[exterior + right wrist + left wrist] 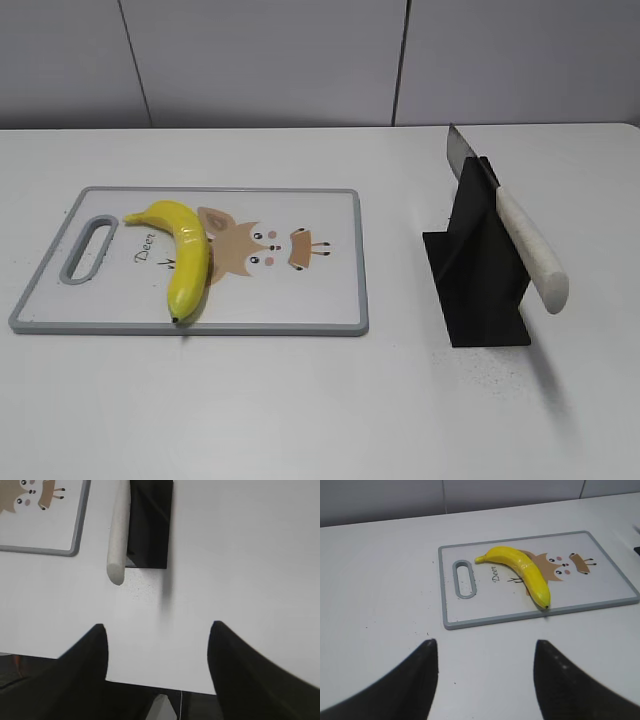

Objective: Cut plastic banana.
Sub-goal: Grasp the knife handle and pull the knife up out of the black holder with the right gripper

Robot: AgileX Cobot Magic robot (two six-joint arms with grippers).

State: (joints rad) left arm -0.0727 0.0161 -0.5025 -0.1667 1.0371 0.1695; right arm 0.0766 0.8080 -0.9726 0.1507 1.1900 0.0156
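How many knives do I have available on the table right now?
1. The knife rests tilted in the black stand, right of the cutting board, handle toward the camera. None other visible.

We see bright, even light and soft shadows. Glare streaks the plastic banana (184, 258). Near fingers (415, 680) blur.

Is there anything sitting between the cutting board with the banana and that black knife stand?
No. In the exterior view, only bare white table separates the cutting board from the black stand holding the knife.
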